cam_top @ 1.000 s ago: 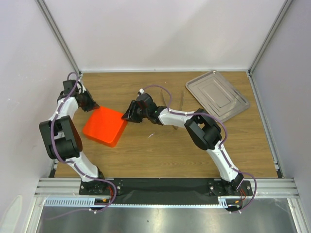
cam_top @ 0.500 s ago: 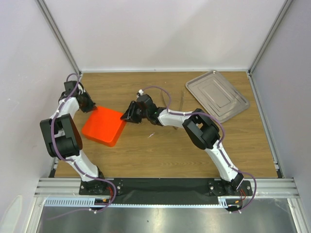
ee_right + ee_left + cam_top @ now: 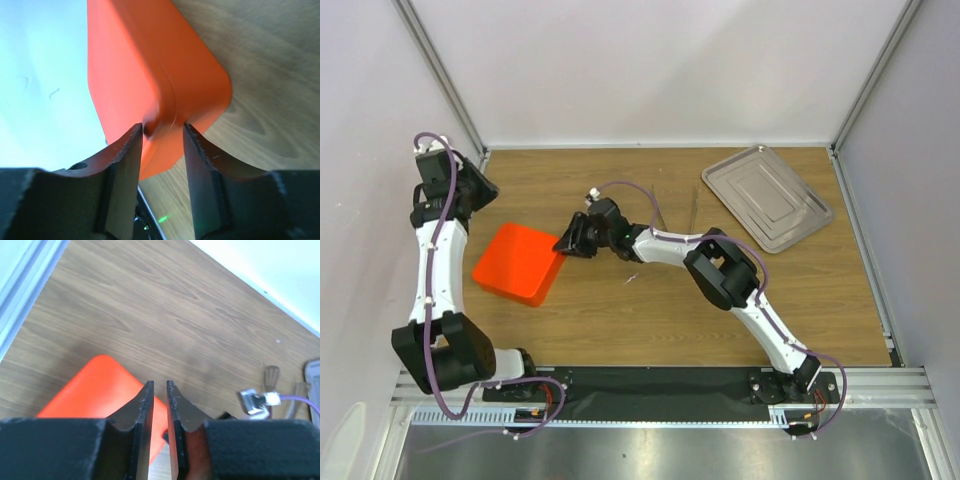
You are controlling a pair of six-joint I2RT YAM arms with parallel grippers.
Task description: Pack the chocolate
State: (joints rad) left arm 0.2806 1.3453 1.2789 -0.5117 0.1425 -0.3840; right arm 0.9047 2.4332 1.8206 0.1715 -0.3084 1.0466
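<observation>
as right jaws pinch the orange box (image 3: pixel 515 265), left jaws stand ajar.

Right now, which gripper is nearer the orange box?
Right. The right gripper has its jaws closed on the right edge of the orange box. The left gripper hangs above the box's far left corner, not touching it.

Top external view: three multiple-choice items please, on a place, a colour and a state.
1. Where is the silver rectangular metal tray? A) far right of the wooden table B) near left C) near middle
2. What colour is the rounded-corner box? A) blue B) orange C) green
3. What is the right gripper doing? A) hanging free B) holding tongs C) clamping the box's edge
1 A: it sits by the far right corner. 2 B: bright orange in every view. 3 C: fingers flank its rim.
</observation>
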